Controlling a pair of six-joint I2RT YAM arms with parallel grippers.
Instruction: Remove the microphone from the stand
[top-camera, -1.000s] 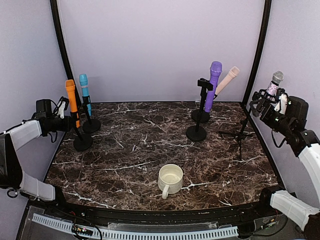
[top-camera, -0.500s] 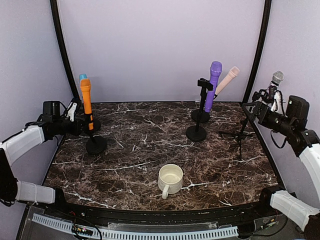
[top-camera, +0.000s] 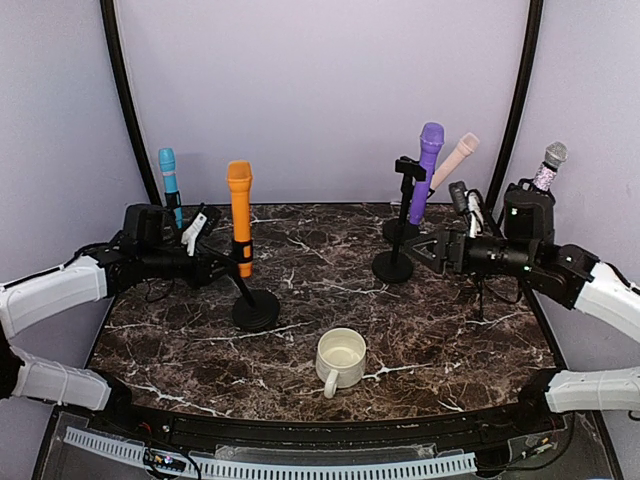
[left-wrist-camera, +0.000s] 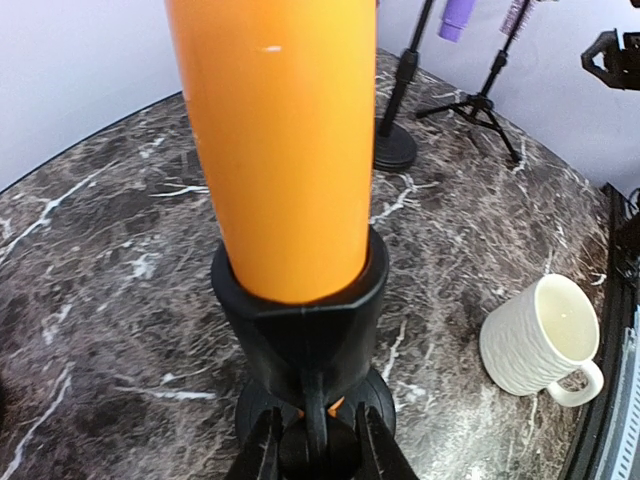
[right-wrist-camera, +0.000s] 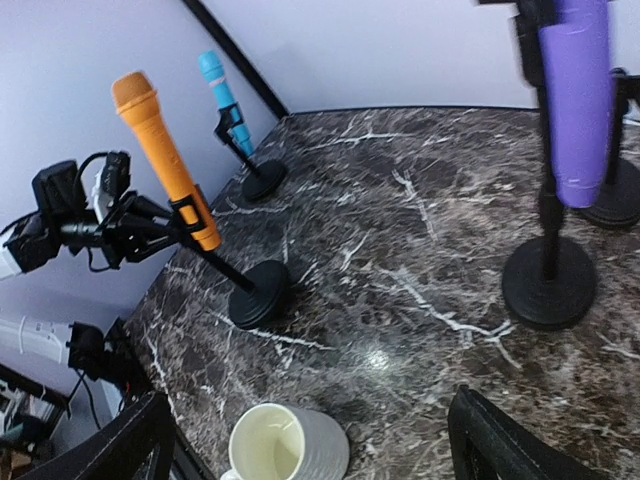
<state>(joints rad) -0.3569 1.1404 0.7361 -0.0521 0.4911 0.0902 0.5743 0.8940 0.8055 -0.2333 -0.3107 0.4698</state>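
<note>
The dark marble table (top-camera: 300, 345) carries most of it. The stand (top-camera: 256, 310) with the orange microphone hangs from the left gripper, its round base tilted off the table. A white mug (top-camera: 340, 360) sits toward the front, between the two grippers. A black round base (top-camera: 392, 266) lies just beside the right gripper (top-camera: 418, 248), a second base (top-camera: 400, 231) is beyond it, and tripod legs (top-camera: 480, 298) are behind its wrist.

Left arm (top-camera: 50, 290), right arm (top-camera: 612, 298): white shells; left hand (top-camera: 232, 262), right hand (top-camera: 415, 246) black, seemingly plastic.
</note>
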